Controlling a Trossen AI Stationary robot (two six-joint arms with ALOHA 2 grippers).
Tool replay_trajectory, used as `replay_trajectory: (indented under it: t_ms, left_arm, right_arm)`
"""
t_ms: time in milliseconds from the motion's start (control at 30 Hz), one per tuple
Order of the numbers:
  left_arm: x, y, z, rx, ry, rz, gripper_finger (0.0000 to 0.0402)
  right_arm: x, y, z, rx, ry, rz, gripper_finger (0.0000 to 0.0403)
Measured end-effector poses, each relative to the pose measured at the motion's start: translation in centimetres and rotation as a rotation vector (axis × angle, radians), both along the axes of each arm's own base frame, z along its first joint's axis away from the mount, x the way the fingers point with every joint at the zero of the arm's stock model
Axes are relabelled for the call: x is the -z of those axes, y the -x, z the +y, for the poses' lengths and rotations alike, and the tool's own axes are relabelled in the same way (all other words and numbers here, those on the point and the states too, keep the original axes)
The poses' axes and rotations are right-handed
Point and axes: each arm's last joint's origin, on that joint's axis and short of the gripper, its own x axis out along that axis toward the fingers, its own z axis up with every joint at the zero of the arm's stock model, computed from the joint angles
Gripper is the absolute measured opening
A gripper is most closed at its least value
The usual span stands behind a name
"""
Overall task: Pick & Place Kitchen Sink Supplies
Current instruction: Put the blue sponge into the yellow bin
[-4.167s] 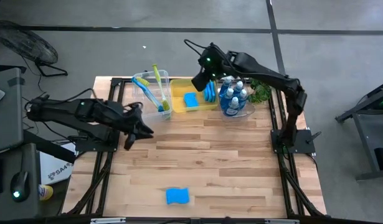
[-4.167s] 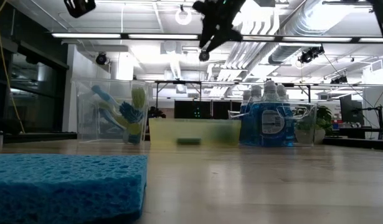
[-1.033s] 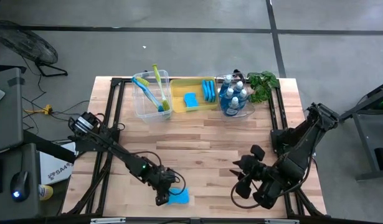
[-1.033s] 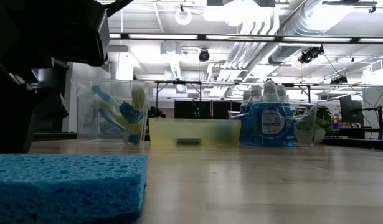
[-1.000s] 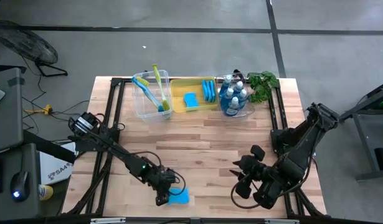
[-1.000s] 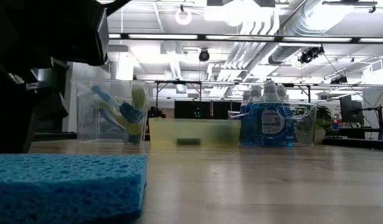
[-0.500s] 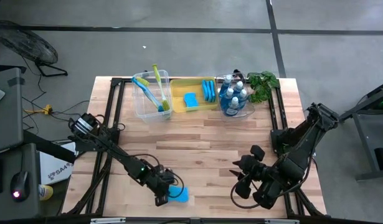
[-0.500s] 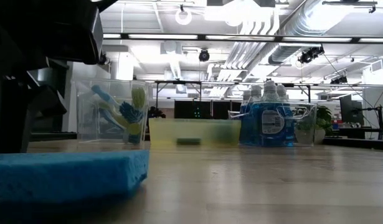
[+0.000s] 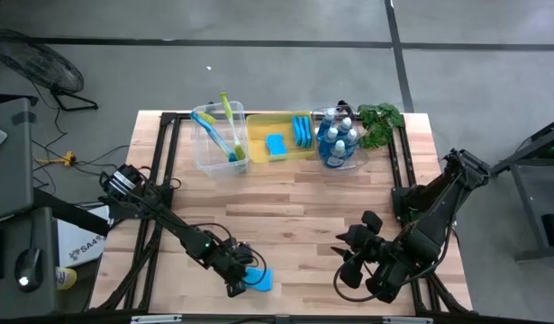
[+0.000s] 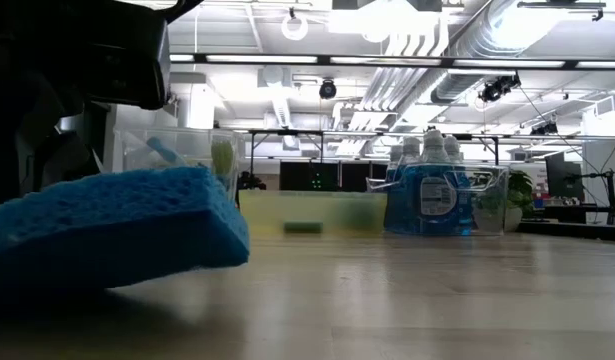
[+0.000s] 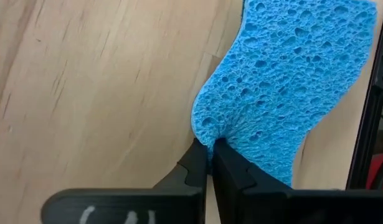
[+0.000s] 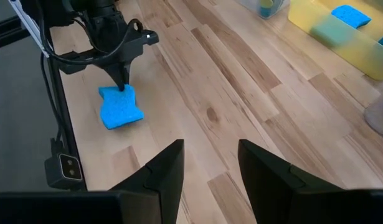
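Wooden counter (image 9: 286, 225), bins along far edge. Left claw (image 11: 208, 163) pinching edge of blue sponge (image 9: 258, 279) at near edge, one side tilted up off wood, likely for carrying to yellow bin (image 9: 263, 126). Right claw (image 12: 210, 158) spread, waiting near front right.

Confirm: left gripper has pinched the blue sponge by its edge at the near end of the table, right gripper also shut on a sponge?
Not quite. The left gripper is pinched on the blue sponge, as the left wrist view shows. But the right gripper holds nothing: in the right wrist view its fingers stand apart over bare table, away from the sponge.
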Motion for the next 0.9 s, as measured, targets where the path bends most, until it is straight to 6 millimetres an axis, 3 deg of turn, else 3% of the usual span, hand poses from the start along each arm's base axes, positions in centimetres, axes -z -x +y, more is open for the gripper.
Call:
replay_trajectory:
  t_ms: [200, 500, 700, 900]
  left_arm:
    - [-1.9, -1.0, -0.4, -0.019, -0.125, -0.008, 0.0002]
    - [-9.1, -2.6, -0.5, -0.006, -0.506, -0.076, 0.0001]
    - [-13.5, -3.6, -0.8, 0.019, -0.659, -0.21, 0.0]
    - [-16.1, -4.2, -0.8, 0.04, -0.846, -0.31, 0.0]
  right_arm:
    - [-0.2, -0.3, 0.3, -0.012, -0.008, -0.038, 0.0144]
    - [-0.9, -1.3, 0.7, -0.065, 0.018, -0.129, 0.0144]
    - [-1.0, -2.9, -0.5, -0.062, -0.051, -0.107, 0.0144]
    - [-1.4, -5.2, -2.2, -0.136, -0.107, -0.078, 0.0144]
